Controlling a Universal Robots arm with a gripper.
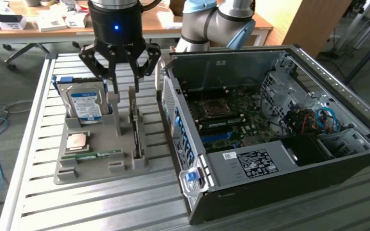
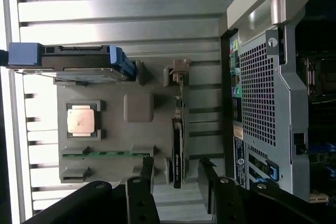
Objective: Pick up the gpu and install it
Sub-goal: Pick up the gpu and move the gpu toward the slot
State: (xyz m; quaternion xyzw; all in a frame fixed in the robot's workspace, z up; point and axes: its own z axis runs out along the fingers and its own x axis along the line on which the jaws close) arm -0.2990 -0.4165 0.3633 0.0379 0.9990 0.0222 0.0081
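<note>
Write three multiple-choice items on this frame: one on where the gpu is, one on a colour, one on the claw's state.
1. The gpu is:
A. lying flat on top of the hard drive
B. standing on edge in the grey holder
C. gripped in the claw

2. The hard drive's label is:
A. red
B. blue and white
C. yellow

3. The claw is:
A. open
B. shut on the gpu
C. shut on nothing

Key:
1. B, the card stands in a holder slot, apart from the hard drive.
2. B, the exterior view shows a blue and white label.
3. A, its fingers stand apart over the holder, and the wrist view shows the gpu's edge in line between them.
</note>
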